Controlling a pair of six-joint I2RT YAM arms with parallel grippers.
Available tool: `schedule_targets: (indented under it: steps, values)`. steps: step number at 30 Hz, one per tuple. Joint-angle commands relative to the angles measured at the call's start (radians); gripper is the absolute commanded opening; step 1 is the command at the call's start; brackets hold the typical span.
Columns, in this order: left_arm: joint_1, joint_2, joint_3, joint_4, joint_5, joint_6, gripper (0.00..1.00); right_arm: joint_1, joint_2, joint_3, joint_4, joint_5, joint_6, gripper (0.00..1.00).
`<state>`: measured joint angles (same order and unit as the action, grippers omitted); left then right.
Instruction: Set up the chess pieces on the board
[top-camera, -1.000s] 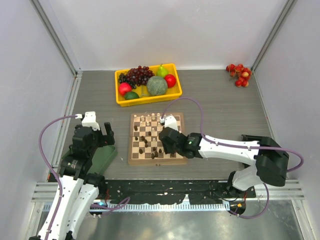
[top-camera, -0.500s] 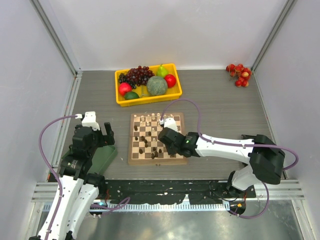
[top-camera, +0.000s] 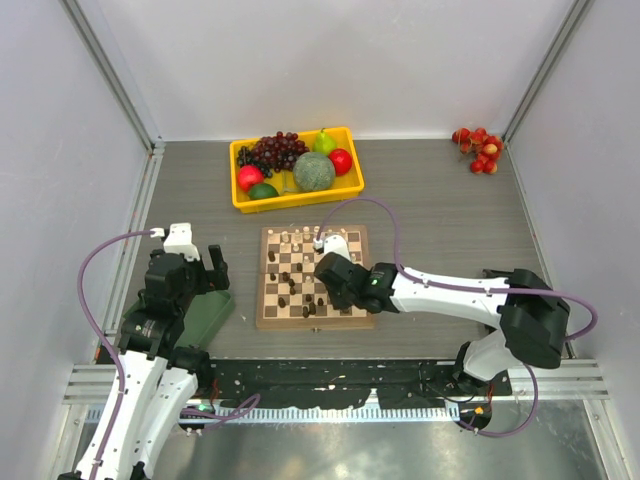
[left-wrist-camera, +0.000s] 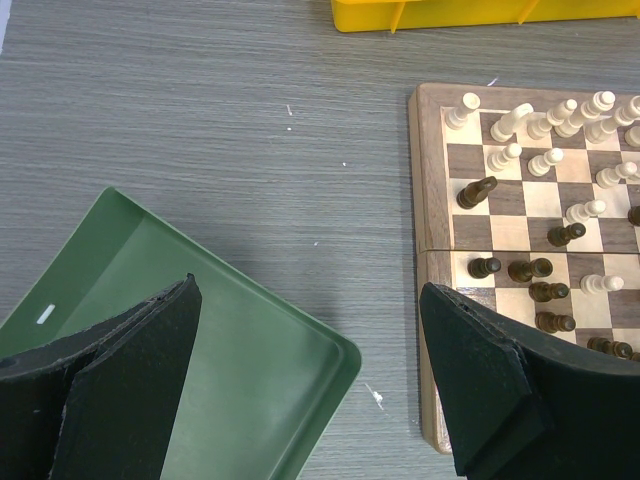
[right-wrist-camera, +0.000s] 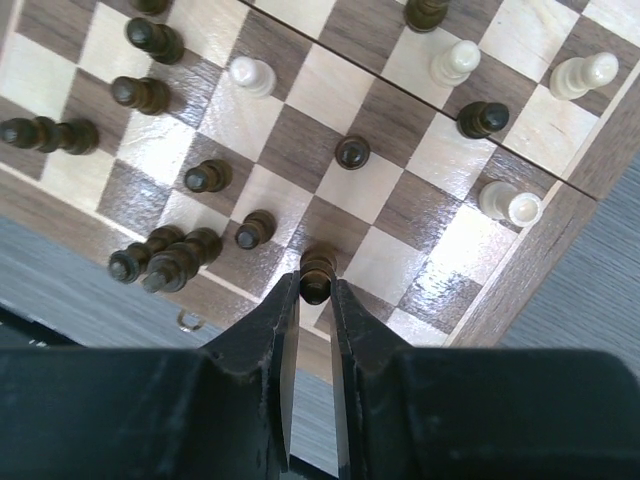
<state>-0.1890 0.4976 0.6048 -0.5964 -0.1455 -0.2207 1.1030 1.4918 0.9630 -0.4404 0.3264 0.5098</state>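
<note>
Chess pieces (right-wrist-camera: 351, 152) are spread over the board (right-wrist-camera: 540, 250), the pale ones mostly on the far rows and the dark ones in disorder nearer the arms. One dark piece (right-wrist-camera: 316, 275) is pinched between the narrow fingers of the right gripper (right-wrist-camera: 315, 290), at the row beside the rim. Since a second ago the right wrist has been shifted slightly leftward, so a placement on the home row is judged to be in hand. The left gripper (left-wrist-camera: 310, 295) is held wide apart above the green tray (left-wrist-camera: 250, 330), unchanged
</note>
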Motion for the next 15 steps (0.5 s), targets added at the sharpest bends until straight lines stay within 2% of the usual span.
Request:
schedule_targets:
  steps: [1, 15]
  values:
    - [-0.003, 0.001, 0.001, 0.023, 0.014, 0.009, 0.99, 0.001, -0.082, -0.006, 0.049, -0.052, 0.007, 0.2]
    - [-0.003, 0.002, 0.001, 0.023, 0.017, 0.009, 0.99, 0.035, -0.054, -0.047, 0.051, -0.075, 0.044, 0.2]
